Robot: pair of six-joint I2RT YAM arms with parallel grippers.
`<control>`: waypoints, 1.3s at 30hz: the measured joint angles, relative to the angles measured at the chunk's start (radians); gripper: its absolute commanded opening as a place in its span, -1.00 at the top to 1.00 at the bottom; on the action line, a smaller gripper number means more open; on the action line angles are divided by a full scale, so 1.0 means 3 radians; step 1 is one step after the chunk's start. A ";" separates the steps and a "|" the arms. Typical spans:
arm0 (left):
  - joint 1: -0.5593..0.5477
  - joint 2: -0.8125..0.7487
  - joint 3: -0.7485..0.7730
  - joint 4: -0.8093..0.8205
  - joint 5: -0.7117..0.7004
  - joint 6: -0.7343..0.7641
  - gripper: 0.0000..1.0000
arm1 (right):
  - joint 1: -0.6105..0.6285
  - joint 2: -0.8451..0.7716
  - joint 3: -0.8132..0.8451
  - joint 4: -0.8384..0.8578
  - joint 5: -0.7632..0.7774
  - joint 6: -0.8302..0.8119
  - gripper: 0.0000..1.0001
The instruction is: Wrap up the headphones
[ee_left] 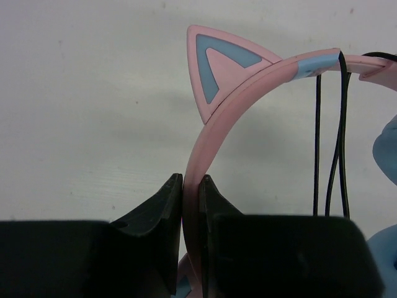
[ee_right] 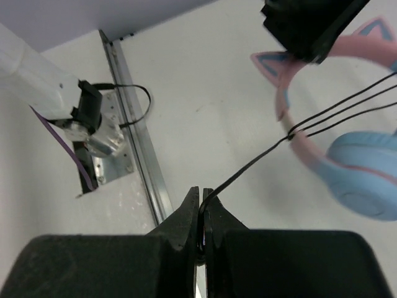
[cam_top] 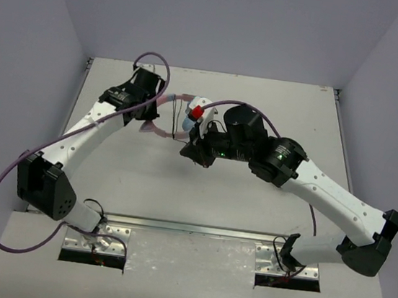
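One tabletop (cam_top: pixel 200 200), left arm (cam_top: pixel 85 131) and right arm (cam_top: pixel 331 194). One pair of headphones (cam_top: pixel 187 124) sits just 12 o'clock of centre, mostly hidden between the hands. The left hand (ee_left: pixel 191 183) pinches the pink headband (ee_left: pixel 248 81), which climbs from 6 and curves toward 3. Two cat ears (ee_right: pixel 273 68). The right hand (ee_right: pixel 200 195) is clamped on the black cord (ee_right: pixel 248 167), and three strands cross the band.

The left gripper (ee_left: pixel 191 181) pinches the pink headband (ee_left: pixel 196 162) edge-on between its black fingers, and just above the grip a cat ear (ee_left: pixel 220 65) with a blue centre stands off the band, while further right the thin black cord (ee_left: pixel 340 143) hangs looped over it, beside a light-blue ear cup (ee_left: pixel 388 146), all above the white table (ee_left: pixel 93 93).
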 measured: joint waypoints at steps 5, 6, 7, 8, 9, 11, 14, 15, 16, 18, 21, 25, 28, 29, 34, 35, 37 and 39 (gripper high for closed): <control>-0.0758 -0.0193 -0.0665 0.0244 0.0141 0.0407 0.99 | 0.0010 0.0050 0.0248 -0.0670 0.0254 -0.0591 0.98; -0.0930 -0.0233 -0.0724 0.0258 0.0146 0.0470 0.99 | 0.0015 0.0050 0.0259 -0.0806 0.0337 -0.0735 0.97; -0.1111 -0.0289 -0.0787 0.0275 0.0179 0.0516 0.99 | 0.0019 0.0048 0.0262 -0.0852 0.0375 -0.0786 0.97; -0.1273 -0.0370 -0.0862 0.0309 0.0205 0.0542 0.99 | 0.0024 0.0047 0.0261 -0.0916 0.0432 -0.0865 0.97; -0.1405 -0.0483 -0.0956 0.0342 0.0254 0.0544 0.99 | 0.0024 0.0041 0.0253 -0.0975 0.0490 -0.0946 0.97; -0.1506 -0.0768 -0.1139 0.0384 0.0364 0.0552 0.99 | 0.0025 -0.0024 0.0172 -0.0999 0.0572 -0.1077 0.97; -0.1502 -0.1216 -0.1344 0.0437 0.0487 0.0572 0.99 | 0.0027 -0.0230 -0.0104 -0.0955 0.0687 -0.1223 0.97; -0.1497 -0.1340 -0.1376 0.0450 0.0530 0.0576 0.99 | 0.0027 -0.0313 -0.0216 -0.0937 0.0750 -0.1272 0.97; -0.1495 -0.1429 -0.1383 0.0458 0.0567 0.0586 0.99 | 0.0027 -0.0384 -0.0308 -0.0922 0.0792 -0.1307 0.97; -0.1493 -0.1550 -0.1383 0.0495 0.0680 0.0624 0.99 | 0.0029 -0.0518 -0.0487 -0.0793 0.0921 -0.1386 0.97; -0.1493 -0.1573 -0.1383 0.0501 0.0916 0.0711 0.99 | 0.0033 -0.0646 -0.0706 -0.0557 0.1124 -0.1508 0.97; -0.1495 -0.1528 -0.1378 0.0478 0.1111 0.0776 0.99 | 0.0032 -0.0673 -0.0835 -0.0359 0.1274 -0.1637 0.97; -0.1495 -0.1523 -0.1377 0.0468 0.1110 0.0818 0.99 | 0.0033 -0.0673 -0.0856 -0.0292 0.1348 -0.1731 0.94; -0.1495 -0.1523 -0.1372 0.0458 0.1095 0.0829 0.99 | 0.0033 -0.0673 -0.0856 -0.0276 0.1363 -0.1766 0.87; -0.1497 -0.1526 -0.1349 0.0409 0.1020 0.0896 0.99 | 0.0033 -0.0693 -0.0919 -0.0207 0.1414 -0.1910 0.79; -0.1497 -0.1530 -0.1349 0.0406 0.1012 0.0913 0.99 | 0.0033 -0.0702 -0.0944 -0.0187 0.1411 -0.1928 0.79; -0.1497 -0.1544 -0.1349 0.0402 0.1007 0.0936 0.99 | 0.0033 -0.0722 -0.0989 -0.0156 0.1401 -0.1939 0.82; -0.1497 -0.1573 -0.1349 0.0402 0.0997 0.0958 0.99 | 0.0033 -0.0754 -0.1045 -0.0106 0.1367 -0.1939 0.79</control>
